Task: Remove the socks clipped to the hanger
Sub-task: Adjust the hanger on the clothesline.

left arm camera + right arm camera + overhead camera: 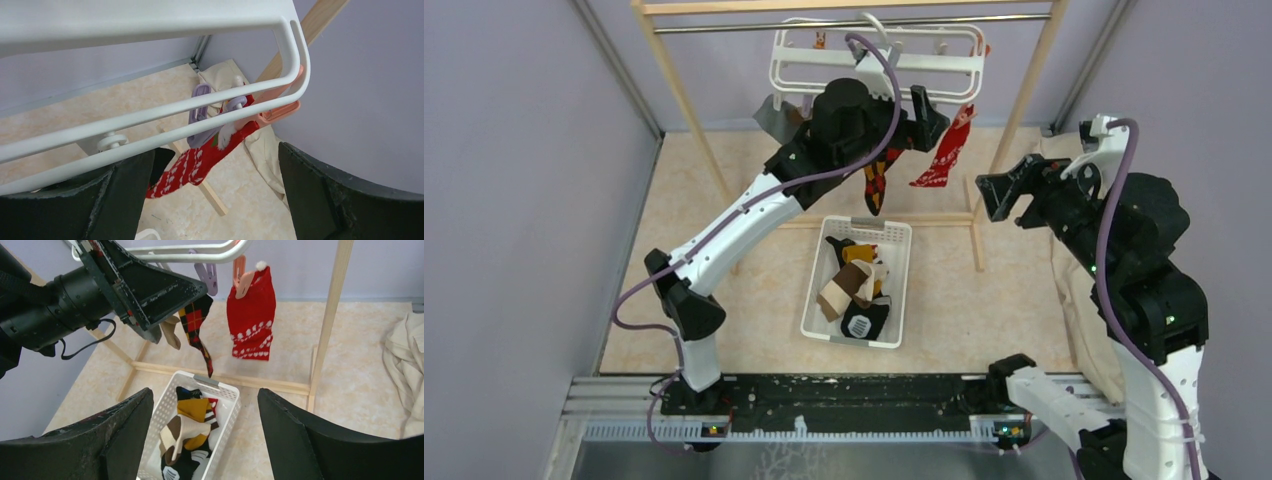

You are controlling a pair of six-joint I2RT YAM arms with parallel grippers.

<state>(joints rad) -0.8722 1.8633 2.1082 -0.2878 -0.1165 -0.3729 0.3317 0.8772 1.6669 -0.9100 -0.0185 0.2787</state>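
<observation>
The pale table (724, 300) carries a wooden rack (677, 90), and the white hanger (150, 20) hangs from the rack's top rail. The left arm (744, 215) reaches up to the hanger. Its left claw (217, 152) is spread wide just under the frame's rails and grips nothing. The right arm (1144, 260) stands well apart on the right. Its right claw (205, 392) is also wide open and empty, and it faces the rack. A beige cloth (405, 355) lies crumpled at the right edge of the table. A white basket (159, 415) sits below the hanger and holds a heap of loose socks (187, 435).

The red patterned sock (250, 315) hangs at the hanger's right end, pinched by a peach clip (240, 272). A dark argyle sock (196, 320) and a tan sock (171, 332) dangle just beside the left claw. A purple clip (209, 277) hangs bare.
</observation>
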